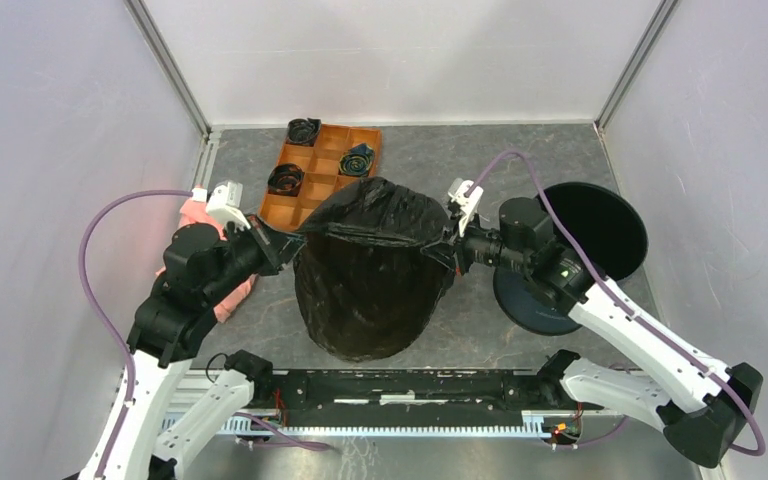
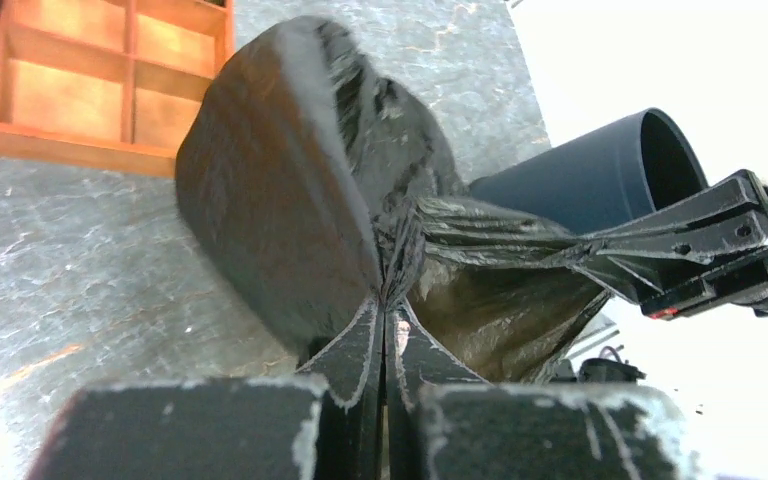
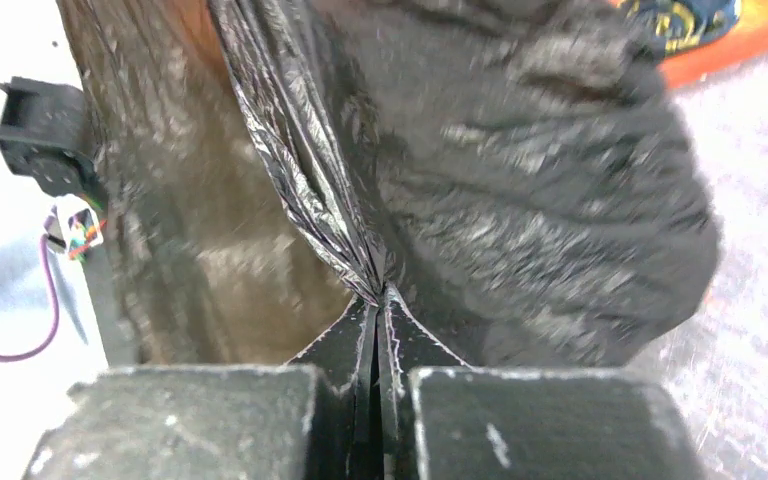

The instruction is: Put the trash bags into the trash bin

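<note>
A large black trash bag [image 1: 365,280] hangs stretched between two robot arms at the middle of a grey desk [image 1: 520,160]. Its rim is pulled into a taut line from side to side. The left end effector [image 1: 282,245] has its fingers pressed together on the bag's left edge, where the film gathers into tight pleats. The right end effector [image 1: 455,240] pinches the opposite edge in the same way, with its fingers shut flat on the plastic. The bag's body bulges below the rim toward the arm bases, and the views do not show whether its bottom rests on the desk.

The dark navy trash bin [image 1: 525,300] stands upright just behind the right arm, near the right wall and apart from the bag. The left wrist view shows its open mouth.

At the far edge, an orange compartment tray [image 1: 330,185] holds three small black rolls [image 1: 303,130]. In the overhead view the bag's far side covers the tray's near corner. A pink cloth [image 1: 198,213] lies under the left arm by the left wall.

Bare desk shows to the far right of the tray, and in a strip between the bag and the rail [image 1: 400,385] at the near edge.
</note>
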Controlling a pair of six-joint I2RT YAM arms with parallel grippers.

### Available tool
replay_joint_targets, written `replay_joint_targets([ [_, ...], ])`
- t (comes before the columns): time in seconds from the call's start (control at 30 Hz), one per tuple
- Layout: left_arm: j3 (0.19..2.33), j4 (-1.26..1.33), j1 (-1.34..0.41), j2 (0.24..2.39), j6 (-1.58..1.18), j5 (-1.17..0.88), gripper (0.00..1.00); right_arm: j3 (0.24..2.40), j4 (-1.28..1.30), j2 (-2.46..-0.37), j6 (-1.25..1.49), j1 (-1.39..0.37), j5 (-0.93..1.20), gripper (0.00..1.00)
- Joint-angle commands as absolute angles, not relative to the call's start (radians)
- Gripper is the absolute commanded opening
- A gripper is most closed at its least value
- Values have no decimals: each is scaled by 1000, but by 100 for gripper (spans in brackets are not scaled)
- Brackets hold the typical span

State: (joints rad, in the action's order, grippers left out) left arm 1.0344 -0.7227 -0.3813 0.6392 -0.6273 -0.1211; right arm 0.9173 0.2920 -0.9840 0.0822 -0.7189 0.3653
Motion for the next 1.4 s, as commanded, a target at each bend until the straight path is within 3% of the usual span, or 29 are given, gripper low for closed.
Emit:
replay_joint_targets([
  [0.0, 1085, -671, -378, 661, -591, -233, 2, 968, 220, -977, 103, -718, 365, 1],
  [0.17, 1078, -429, -378, 704, -691, -464, 2, 986, 172, -977, 179, -717, 364, 3],
  [0.3, 1018, -164, -379, 760, -861, -602, 2, 938, -30, -970, 336, -720, 434, 5],
  [0.4, 971, 8, -393, 801, -990, -626, 2, 890, -220, -995, 473, -751, 474, 6],
  [0.5, 939, 81, -433, 804, -1014, -548, 2, 909, -238, -1030, 523, -796, 395, 11],
  [0.63, 920, 62, -453, 796, -1000, -442, 2, 891, -288, -1042, 595, -867, 263, 29],
  [0.8, 893, 74, -453, 807, -1008, -421, 2, 928, -227, -1096, 529, -1031, -21, 77],
  [0.9, 890, 74, -453, 810, -1008, -421, 2, 1020, -121, -1160, 455, -1153, -231, 98],
  [1.2, 932, -7, -453, 787, -970, -400, 2, 1228, -60, -1482, 67, -1493, -1111, 98],
  [1.27, 953, -67, -453, 772, -942, -382, 2, 1256, -70, -1529, -39, -1508, -1217, 85],
  [1.3, 963, -96, -454, 762, -927, -372, 2, 1249, -95, -1532, -85, -1512, -1222, 74],
  [1.37, 987, -154, -451, 743, -896, -337, 2, 1207, -174, -1514, -167, -1519, -1232, 40],
])
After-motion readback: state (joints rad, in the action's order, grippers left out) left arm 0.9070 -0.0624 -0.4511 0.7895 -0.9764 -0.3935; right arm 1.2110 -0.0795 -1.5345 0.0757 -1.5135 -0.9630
